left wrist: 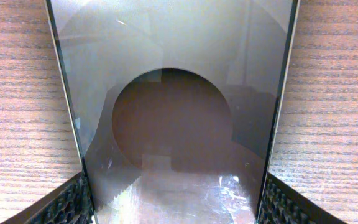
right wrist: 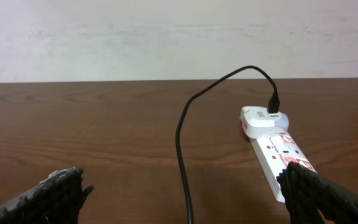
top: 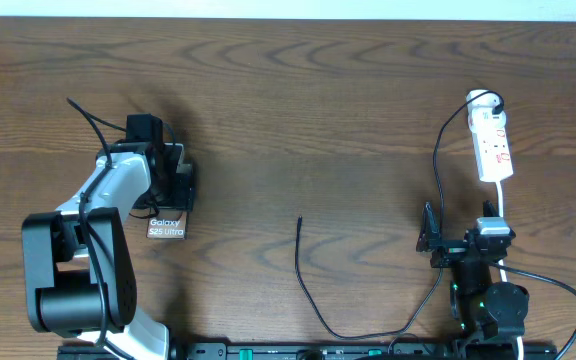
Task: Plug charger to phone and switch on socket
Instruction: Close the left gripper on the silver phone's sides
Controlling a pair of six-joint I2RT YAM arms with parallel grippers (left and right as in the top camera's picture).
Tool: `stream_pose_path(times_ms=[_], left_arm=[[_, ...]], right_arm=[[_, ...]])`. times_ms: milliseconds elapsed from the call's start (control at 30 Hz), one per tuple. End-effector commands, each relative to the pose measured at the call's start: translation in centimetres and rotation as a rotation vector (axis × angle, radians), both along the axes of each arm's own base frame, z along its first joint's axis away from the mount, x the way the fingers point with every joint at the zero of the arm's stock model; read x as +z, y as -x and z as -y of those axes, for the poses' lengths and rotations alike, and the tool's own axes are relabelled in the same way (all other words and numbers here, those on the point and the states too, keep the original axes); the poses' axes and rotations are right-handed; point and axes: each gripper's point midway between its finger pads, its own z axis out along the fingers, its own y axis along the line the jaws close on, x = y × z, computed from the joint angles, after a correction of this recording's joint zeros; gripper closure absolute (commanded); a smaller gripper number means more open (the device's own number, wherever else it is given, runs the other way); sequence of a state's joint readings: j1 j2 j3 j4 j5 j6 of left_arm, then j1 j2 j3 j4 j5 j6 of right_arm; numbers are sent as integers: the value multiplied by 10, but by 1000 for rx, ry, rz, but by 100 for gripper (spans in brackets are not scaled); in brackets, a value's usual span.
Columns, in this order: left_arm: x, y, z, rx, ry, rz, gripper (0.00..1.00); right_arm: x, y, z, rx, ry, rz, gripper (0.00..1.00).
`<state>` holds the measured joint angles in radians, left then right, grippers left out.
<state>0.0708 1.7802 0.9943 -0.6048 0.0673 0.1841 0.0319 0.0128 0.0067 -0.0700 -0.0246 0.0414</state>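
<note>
Right hand (top: 460,240) released, low at front right of counter (top: 318,100). Charger (top: 299,240): thin black cable, slim tip lying loose mid-counter, well apart from phone (top: 166,228). Left hand (top: 168,190) grasping phone's long edges; glossy grey-brown slab, white lettering. Socket (top: 493,145) far right, white, red marks.

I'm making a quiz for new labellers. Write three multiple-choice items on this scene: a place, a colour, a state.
1. The thin black charger cable's slim plug tip lies: A in the flat glossy brownish-grey phone; B on the bare wooden table; C in the right gripper.
2. The elongated power strip is: A black; B white; C blue.
3. The right gripper is: A open, empty; B shut on the cable; C shut on the strip.
B: the tip lies alone mid-table. B: white body, red marks. A: fingers wide apart, nothing between.
</note>
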Motion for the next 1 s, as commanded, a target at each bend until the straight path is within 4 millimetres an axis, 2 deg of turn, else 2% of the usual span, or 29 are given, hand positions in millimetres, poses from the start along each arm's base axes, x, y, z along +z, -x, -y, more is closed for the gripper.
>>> stream_pose_path(times_ms=[0,400,667,733,900,967], left_arm=[[-10,12,-1,-1,-5,-45,31],[-10,13,-1,-1,-5,-47,41],[-10,13,-1,-1,-5,-47,44],[-10,13,-1,-1,-5,-47,48],[-10,13,-1,-1,-5,-47,50],[-10,13,-1,-1,-5,-47,55]], right_arm=[[-1,0,1,-2,-6,-4,1],[-1,0,1,-2,-6,-4,1],[-1,0,1,-2,-6,-4,1],[-1,0,1,-2,-6,-4,1],[-1,0,1,-2,-6,-4,1],[-1,0,1,-2,-6,-4,1]])
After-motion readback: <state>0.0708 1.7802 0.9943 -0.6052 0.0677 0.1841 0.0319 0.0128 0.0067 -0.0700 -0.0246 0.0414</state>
